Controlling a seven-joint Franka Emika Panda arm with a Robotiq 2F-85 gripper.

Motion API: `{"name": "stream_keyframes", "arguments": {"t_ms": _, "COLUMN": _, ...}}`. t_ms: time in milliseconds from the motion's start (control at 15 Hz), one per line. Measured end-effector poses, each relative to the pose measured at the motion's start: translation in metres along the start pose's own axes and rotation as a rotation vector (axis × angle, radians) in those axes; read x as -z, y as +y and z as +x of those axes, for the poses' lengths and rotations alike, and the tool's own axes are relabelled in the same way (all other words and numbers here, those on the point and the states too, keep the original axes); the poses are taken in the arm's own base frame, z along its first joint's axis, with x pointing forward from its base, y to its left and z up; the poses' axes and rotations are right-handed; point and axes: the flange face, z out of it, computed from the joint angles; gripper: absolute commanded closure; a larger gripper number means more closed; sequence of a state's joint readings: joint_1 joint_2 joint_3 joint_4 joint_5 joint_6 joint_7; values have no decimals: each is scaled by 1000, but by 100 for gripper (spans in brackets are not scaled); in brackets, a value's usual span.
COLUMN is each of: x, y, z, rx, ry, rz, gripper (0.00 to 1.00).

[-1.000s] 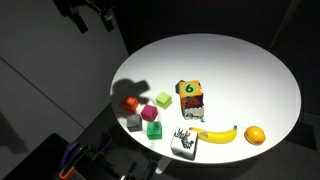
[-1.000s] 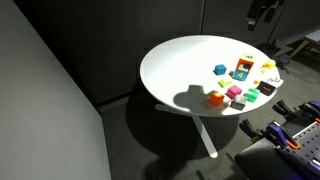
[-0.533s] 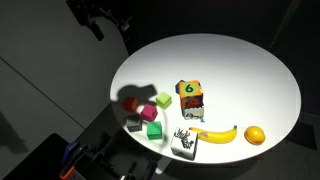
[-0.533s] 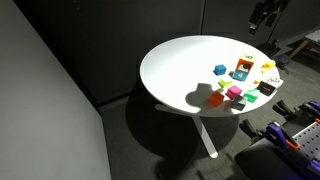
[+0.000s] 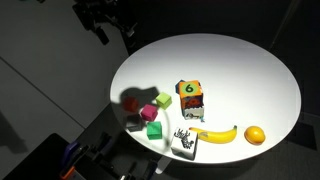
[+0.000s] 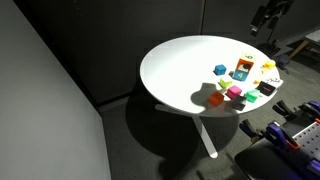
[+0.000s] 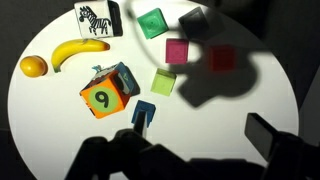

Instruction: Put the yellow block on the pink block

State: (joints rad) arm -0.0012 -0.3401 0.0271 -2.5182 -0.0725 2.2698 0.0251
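Note:
The yellow block (image 5: 164, 99) is a small lime-yellow cube near the table's left front, next to the "6" cube (image 5: 189, 93). It also shows in the wrist view (image 7: 164, 81). The pink block (image 5: 149, 112) sits just in front of it and apart from it, and also shows in the wrist view (image 7: 178, 51). My gripper (image 5: 105, 20) hangs high above and beyond the table's edge, far from both blocks. In the wrist view its fingers (image 7: 200, 133) are spread wide with nothing between them. It casts a shadow over the cubes.
An orange-red cube (image 5: 131, 103), a gray cube (image 5: 135, 122) and a green cube (image 5: 154, 130) crowd around the pink block. A zebra-print cube (image 5: 184, 143), a banana (image 5: 217, 134) and an orange (image 5: 255, 134) lie along the front edge. A blue block (image 7: 144, 113) lies near the "6" cube.
The gripper has drifted a little toward the table. Its shadow has shifted across the orange-red and gray cubes. No block has moved.

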Motion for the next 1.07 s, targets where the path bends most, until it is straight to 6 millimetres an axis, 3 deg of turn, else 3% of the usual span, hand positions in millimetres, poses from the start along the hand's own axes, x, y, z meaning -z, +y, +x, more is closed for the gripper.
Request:
{"name": "stream_keyframes", "arguments": {"t_ms": 600, "x": -3, "y": -1, "z": 0, "rx": 2, "ry": -6, "rz": 1, "gripper": 0}}
{"name": "stream_keyframes", "arguments": {"t_ms": 1067, "x": -36, "y": -11, "z": 11, "rx": 22, "ry": -13, "rz": 11, "gripper": 0}}
